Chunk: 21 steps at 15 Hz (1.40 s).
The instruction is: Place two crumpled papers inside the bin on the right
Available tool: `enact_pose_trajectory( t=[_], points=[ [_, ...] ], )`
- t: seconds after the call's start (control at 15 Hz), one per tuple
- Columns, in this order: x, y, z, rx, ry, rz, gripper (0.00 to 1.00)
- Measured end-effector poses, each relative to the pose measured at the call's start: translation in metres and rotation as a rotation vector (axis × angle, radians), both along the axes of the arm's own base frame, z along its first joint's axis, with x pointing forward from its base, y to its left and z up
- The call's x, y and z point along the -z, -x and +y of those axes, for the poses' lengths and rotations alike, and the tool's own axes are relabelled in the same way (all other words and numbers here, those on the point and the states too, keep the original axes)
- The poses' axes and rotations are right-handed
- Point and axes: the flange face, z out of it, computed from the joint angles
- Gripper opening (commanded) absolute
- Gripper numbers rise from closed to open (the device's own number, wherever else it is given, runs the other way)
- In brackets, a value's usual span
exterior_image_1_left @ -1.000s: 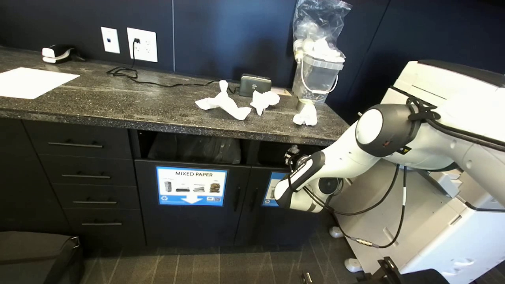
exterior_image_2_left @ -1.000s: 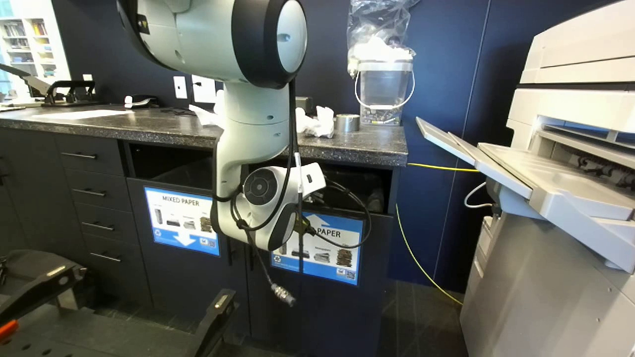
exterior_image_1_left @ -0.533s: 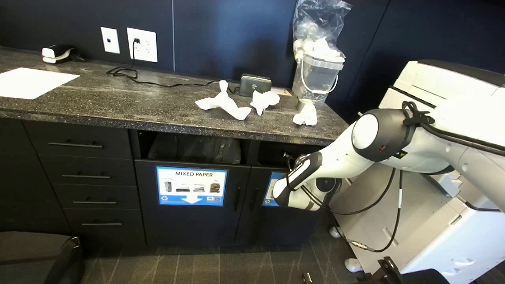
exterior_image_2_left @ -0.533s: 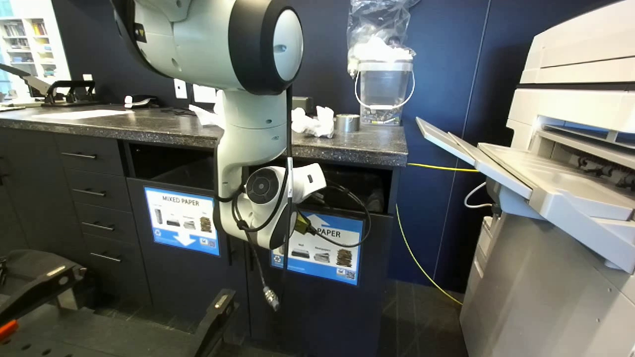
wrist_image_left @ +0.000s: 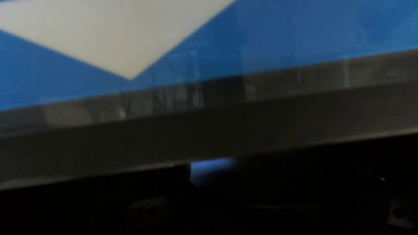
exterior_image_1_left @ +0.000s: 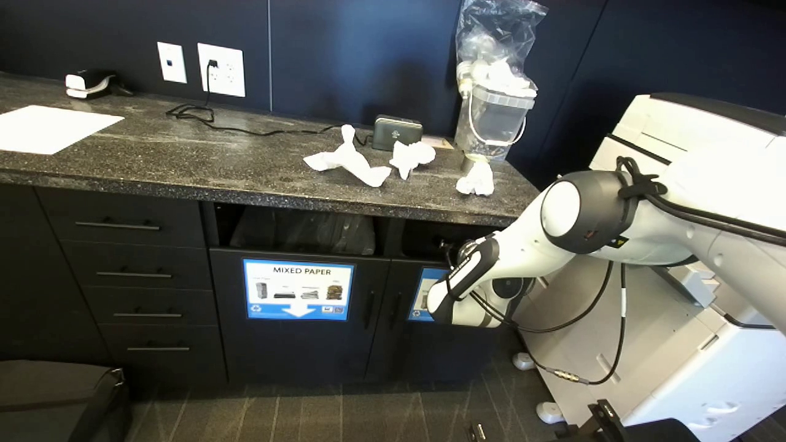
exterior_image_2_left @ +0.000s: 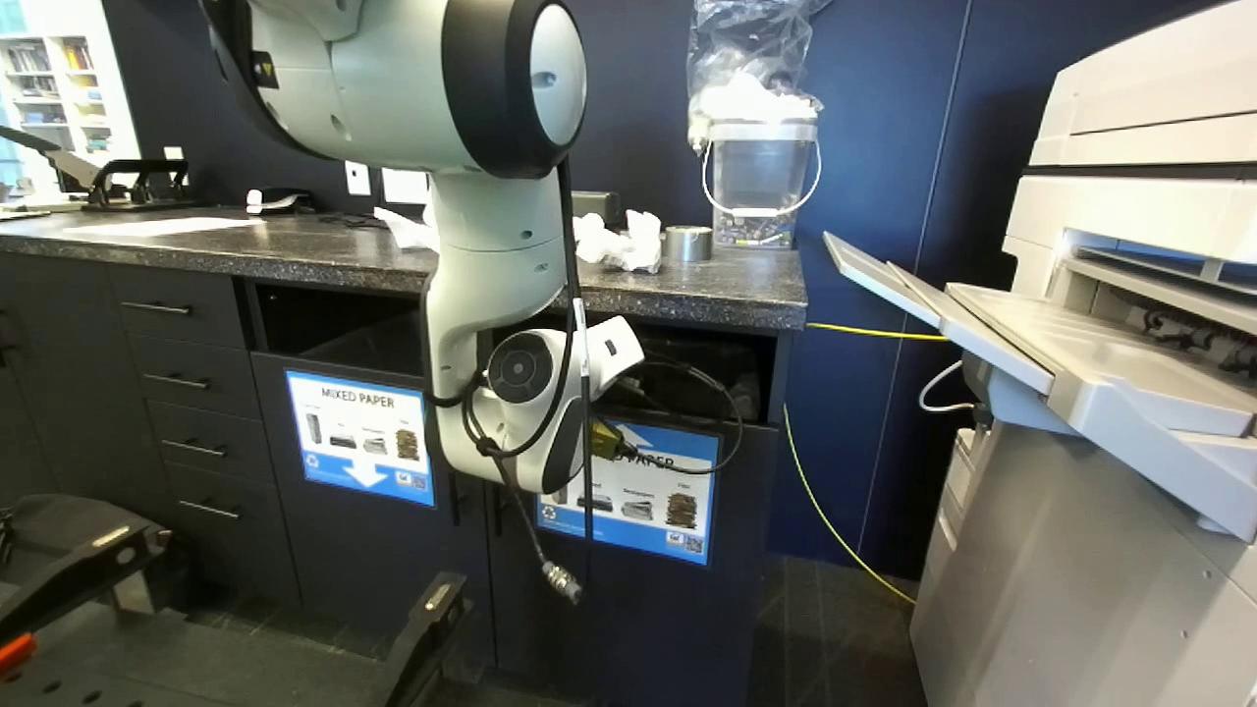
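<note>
The bin on the right is a dark slot (exterior_image_2_left: 751, 417) above a blue-framed label (exterior_image_2_left: 678, 535). My gripper (exterior_image_1_left: 446, 245) reaches into that slot, mostly hidden by the wrist and the dark. In the wrist view, two faint fingers (wrist_image_left: 399, 213) stand far apart at the lower edge, with no paper seen between them. White crumpled papers lie on the counter in an exterior view: a long one (exterior_image_1_left: 350, 161), one beside the small grey box (exterior_image_1_left: 410, 158) and one near the counter's right end (exterior_image_1_left: 476, 179). The bin's inside is too dark to tell what lies there.
The counter's overhanging edge (exterior_image_1_left: 430, 213) runs above the slot. A twin bin labelled MIXED PAPER (exterior_image_1_left: 299, 288) is on the left. A printer (exterior_image_2_left: 1100, 471) stands to the right. Loose cables (exterior_image_2_left: 732, 432) hang from the wrist. On the counter are a tape roll (exterior_image_2_left: 687, 244) and a pale bucket (exterior_image_2_left: 761, 177).
A pale wad seen at the gripper's tips by the slot a second ago no longer shows there. The arm's elbow has shifted slightly; the papers on the counter have not moved.
</note>
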Motion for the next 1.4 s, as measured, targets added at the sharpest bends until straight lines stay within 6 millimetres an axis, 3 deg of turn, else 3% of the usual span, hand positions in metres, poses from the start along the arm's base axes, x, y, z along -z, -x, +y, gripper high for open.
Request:
enact_pose_trajectory(
  t=[0.47,0.8,1.13,1.4],
  points=[
    [-0.03,0.01,0.005,-0.041,0.156,0.021,1.0],
    [-0.058,0.035,0.024,0.001,0.254,0.12,1.0],
    [-0.087,0.062,0.069,0.049,0.331,0.357,1.0],
    [-0.129,0.07,0.114,0.02,0.332,0.565,1.0]
  ],
)
